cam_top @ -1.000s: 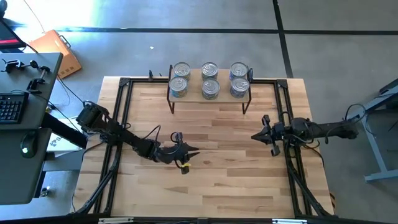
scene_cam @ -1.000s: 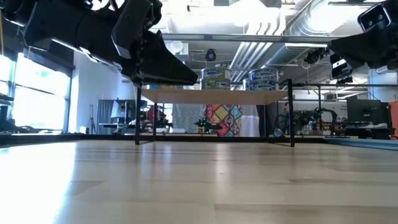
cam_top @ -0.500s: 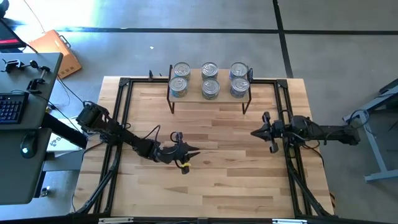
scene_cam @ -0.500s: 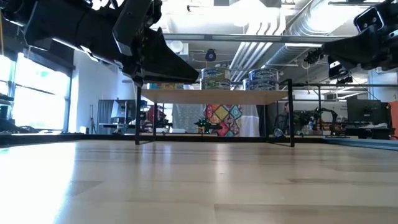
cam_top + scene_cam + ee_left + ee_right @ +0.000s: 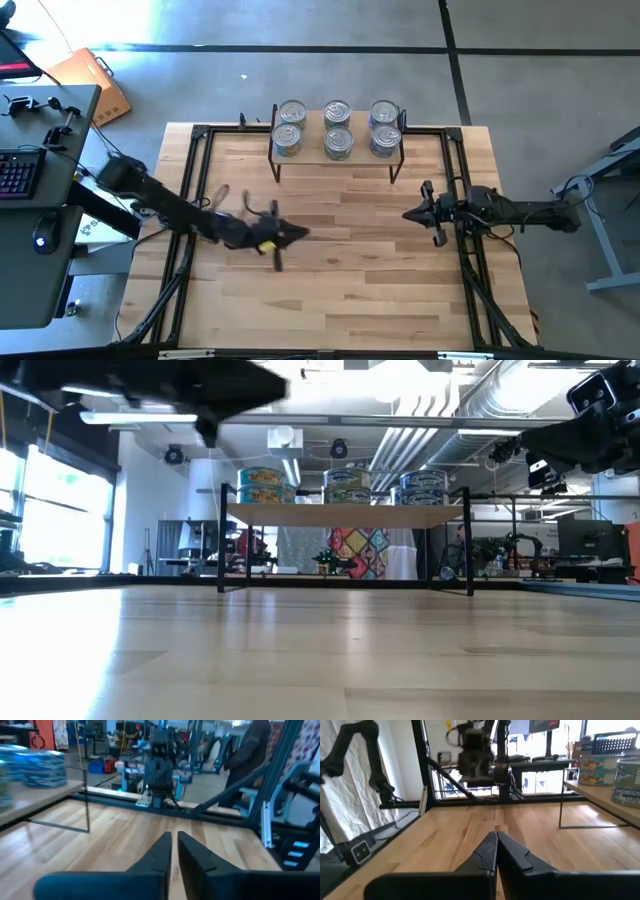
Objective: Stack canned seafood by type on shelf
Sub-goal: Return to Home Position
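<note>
Six lids are showing from above, in two rows of three: the tins point(image 5: 338, 141) are sitting on the shelf point(image 5: 314, 150) at the far edge of the table point(image 5: 350, 290). The left gripper point(image 5: 290, 236) is hanging over the left half of the table, well apart from the shelf. The right gripper point(image 5: 410, 214) is hanging near the right side, pointing inward, closer to the shelf's right legs. Neither is carrying anything.

From table height, three stacks are standing along the shelf's front, each two tins high. The left stack is yellow-labelled and the right one bluish, and all are looking upright. Both arms are riding above shelf-top level, in the picture's upper corners.

Through the left wrist camera, that arm's fingers point(image 5: 155, 857) are lying almost together with nothing between them. A corner of the shelf with bluish tins is showing off to one side.

Through the right wrist camera, its fingers point(image 5: 485, 852) are pressing together, empty, and the shelf's end with its tins is standing just alongside.

With stacking apparently finished, the main risk is coming from the arms themselves. A wide or low swing by the right arm could be clipping a thin leg or the end stack. Two-high tins are likely toppling at a light knock.
</note>
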Robot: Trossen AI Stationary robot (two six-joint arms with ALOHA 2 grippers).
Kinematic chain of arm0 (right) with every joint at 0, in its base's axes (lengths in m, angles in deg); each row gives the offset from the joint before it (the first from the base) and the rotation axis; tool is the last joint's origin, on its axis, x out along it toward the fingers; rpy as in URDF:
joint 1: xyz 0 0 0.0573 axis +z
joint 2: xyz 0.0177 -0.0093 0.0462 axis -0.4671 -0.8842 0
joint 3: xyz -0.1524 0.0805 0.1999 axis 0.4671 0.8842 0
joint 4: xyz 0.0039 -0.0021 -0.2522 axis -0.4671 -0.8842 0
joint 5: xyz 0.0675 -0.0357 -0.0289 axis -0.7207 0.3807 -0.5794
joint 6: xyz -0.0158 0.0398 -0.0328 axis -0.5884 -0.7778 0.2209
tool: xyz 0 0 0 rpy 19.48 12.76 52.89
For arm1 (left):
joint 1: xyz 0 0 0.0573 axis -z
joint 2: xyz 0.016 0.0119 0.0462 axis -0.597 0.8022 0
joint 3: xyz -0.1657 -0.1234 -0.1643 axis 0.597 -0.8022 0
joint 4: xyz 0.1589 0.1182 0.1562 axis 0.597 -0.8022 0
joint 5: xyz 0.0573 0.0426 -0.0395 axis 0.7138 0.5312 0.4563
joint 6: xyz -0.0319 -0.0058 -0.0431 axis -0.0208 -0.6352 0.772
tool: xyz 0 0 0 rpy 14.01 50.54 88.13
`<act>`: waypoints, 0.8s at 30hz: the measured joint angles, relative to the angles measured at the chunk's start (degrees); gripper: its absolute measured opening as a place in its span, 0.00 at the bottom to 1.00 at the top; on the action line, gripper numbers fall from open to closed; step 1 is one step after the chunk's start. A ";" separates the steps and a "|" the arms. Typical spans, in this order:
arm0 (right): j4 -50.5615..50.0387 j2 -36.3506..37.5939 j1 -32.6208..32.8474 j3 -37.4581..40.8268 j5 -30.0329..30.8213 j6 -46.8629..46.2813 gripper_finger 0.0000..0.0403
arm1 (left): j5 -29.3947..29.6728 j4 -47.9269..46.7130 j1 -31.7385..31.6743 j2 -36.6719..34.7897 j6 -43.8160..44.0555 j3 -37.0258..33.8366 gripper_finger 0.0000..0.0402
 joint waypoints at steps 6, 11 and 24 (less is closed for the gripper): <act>-0.04 -2.52 0.00 0.00 0.07 0.50 0.00 | -0.76 0.54 -2.30 -17.32 3.74 -13.90 0.01; -0.06 -3.89 0.00 0.00 0.10 0.39 0.00 | -6.04 0.48 -9.48 -28.92 9.19 -24.12 0.00; -6.98 -0.83 -0.76 -2.34 0.50 1.30 0.00 | -19.96 -5.96 -17.90 -45.74 6.53 -30.28 0.00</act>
